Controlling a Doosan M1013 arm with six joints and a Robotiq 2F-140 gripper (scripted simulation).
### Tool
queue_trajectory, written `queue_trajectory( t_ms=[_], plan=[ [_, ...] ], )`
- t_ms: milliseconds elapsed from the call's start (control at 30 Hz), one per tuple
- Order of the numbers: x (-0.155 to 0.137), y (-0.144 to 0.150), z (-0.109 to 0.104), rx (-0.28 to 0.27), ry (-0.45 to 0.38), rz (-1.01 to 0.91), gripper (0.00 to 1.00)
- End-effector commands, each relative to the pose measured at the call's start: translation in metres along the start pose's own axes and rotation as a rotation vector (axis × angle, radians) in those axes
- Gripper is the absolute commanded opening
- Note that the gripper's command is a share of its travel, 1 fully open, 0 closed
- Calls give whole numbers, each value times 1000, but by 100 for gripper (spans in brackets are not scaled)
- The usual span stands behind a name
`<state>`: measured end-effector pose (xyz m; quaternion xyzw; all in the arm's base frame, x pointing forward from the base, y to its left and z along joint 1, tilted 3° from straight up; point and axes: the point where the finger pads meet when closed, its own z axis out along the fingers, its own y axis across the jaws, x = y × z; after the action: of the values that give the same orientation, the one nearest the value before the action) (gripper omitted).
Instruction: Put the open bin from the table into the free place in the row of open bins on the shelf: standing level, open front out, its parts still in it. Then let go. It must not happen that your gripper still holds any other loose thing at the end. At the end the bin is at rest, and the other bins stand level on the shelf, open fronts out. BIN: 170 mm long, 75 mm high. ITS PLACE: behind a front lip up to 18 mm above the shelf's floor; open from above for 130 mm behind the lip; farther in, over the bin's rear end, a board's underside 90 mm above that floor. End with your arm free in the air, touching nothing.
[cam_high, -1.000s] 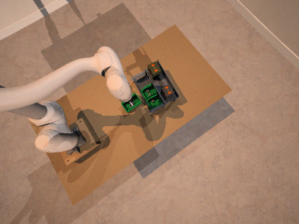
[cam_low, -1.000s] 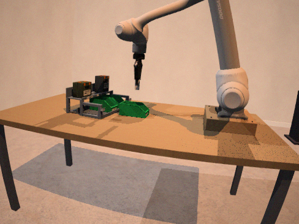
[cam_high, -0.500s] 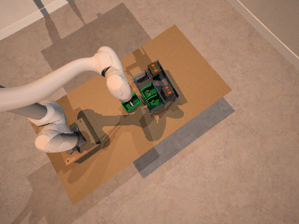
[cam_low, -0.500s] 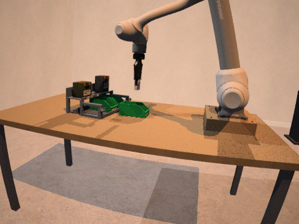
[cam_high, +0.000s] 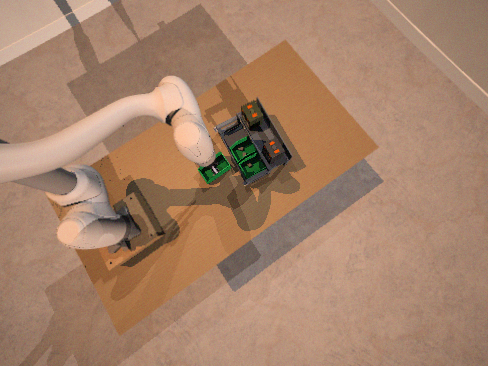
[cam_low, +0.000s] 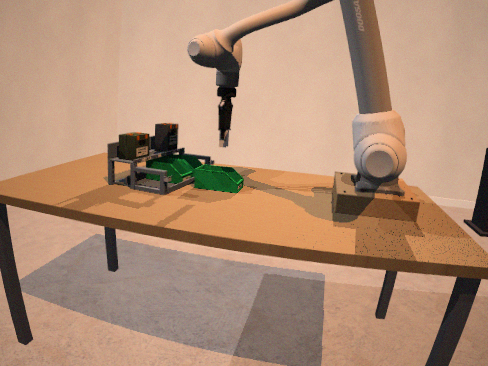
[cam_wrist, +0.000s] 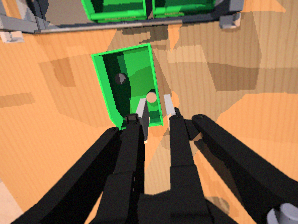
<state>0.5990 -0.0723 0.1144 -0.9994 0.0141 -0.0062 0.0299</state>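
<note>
The open green bin (cam_low: 218, 178) (cam_wrist: 127, 82) stands on the table just in front of the grey shelf (cam_high: 229, 131) (cam_low: 121, 173). A dark round part (cam_wrist: 120, 78) and a tan round part (cam_wrist: 151, 96) lie in it. Two green bins (cam_high: 247, 157) (cam_low: 172, 167) (cam_wrist: 116, 7) stand side by side in the shelf's row, with a free place beside them at the shelf's left end in the top view. My gripper (cam_low: 223, 142) (cam_wrist: 156, 106) hangs well above the table bin's near end, pointing down, nearly shut with a narrow gap and nothing between the fingers.
Two dark boxes with orange marks (cam_high: 251, 112) (cam_high: 272, 147) (cam_low: 134, 144) (cam_low: 166, 135) stand on the shelf's upper board. The robot's base block (cam_low: 372, 200) (cam_high: 145, 215) stands on the table to the other side of the bin.
</note>
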Motion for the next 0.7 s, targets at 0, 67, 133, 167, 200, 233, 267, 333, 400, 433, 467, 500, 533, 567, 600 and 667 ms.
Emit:
queue_trajectory(
  t_ms=[0, 67, 133, 167, 200, 233, 267, 333, 400, 433, 467, 500, 533, 567, 600, 667],
  plan=[
    [0, 0, 0, 0, 0, 0, 15],
    [0, 0, 0, 0, 0, 0, 15],
    [0, 0, 0, 0, 0, 0, 15],
    [0, 0, 0, 0, 0, 0, 15],
    [0, 0, 0, 0, 0, 0, 15],
    [0, 0, 0, 0, 0, 0, 15],
    [0, 0, 0, 0, 0, 0, 15],
    [0, 0, 0, 0, 0, 0, 15],
    [0, 0, 1, 0, 0, 0, 15],
    [0, 0, 1, 0, 0, 0, 15],
    [0, 0, 1, 0, 0, 0, 15],
    [0, 0, 2, 0, 0, 0, 15],
    [0, 0, 3, 0, 0, 0, 15],
    [0, 0, 3, 0, 0, 0, 15],
    [0, 0, 3, 0, 0, 0, 15],
    [0, 0, 4, 0, 0, 0, 15]
  ],
)
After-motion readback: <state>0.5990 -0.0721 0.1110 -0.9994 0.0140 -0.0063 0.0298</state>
